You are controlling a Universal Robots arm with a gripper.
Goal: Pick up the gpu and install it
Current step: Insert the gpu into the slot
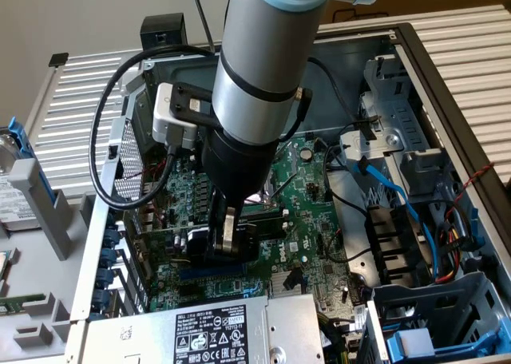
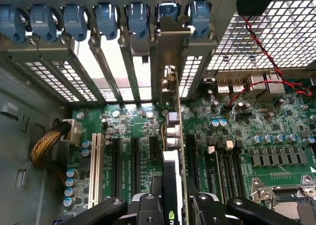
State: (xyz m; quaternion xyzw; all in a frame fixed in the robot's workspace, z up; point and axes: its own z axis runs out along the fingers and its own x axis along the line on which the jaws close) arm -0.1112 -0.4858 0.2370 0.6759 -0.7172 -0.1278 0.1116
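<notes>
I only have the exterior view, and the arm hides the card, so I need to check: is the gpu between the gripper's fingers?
Observer: Yes; the wrist view shows the gpu upright, edge-on, clamped in the gripper.
Operator: Where is its bracket?
Observer: The silver bracket sits against the rear slot openings, below a blue latch.
Operator: Are neighbouring slots free?
Observer: The black slots beside the card look empty.
</notes>
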